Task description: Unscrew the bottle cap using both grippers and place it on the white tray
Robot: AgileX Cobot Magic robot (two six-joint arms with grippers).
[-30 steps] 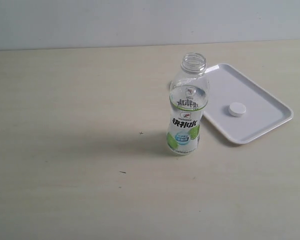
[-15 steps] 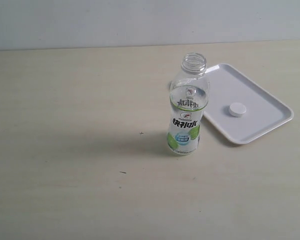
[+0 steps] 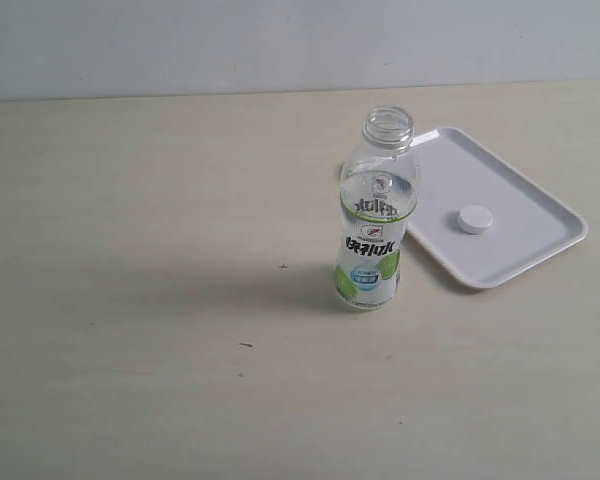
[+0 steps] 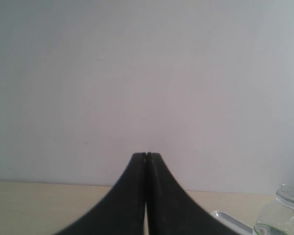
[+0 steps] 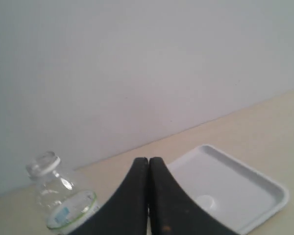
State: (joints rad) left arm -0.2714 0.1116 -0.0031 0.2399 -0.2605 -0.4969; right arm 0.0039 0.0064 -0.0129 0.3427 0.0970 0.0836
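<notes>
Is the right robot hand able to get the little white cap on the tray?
Probably yes. The bottle cap lies alone in the open on the white tray, with nothing covering it, and the bottle stands off to one side. But the right gripper is shut, so it would need to open first.

We saw the left end effector (image 4: 146,155) as two matte black fingers (image 4: 127,200), smooth, each with a blunt squared tip and an outer edge curving wide toward its base. The right end effector (image 5: 148,159) showed the same black, tapering, curved-sided shape.
</notes>
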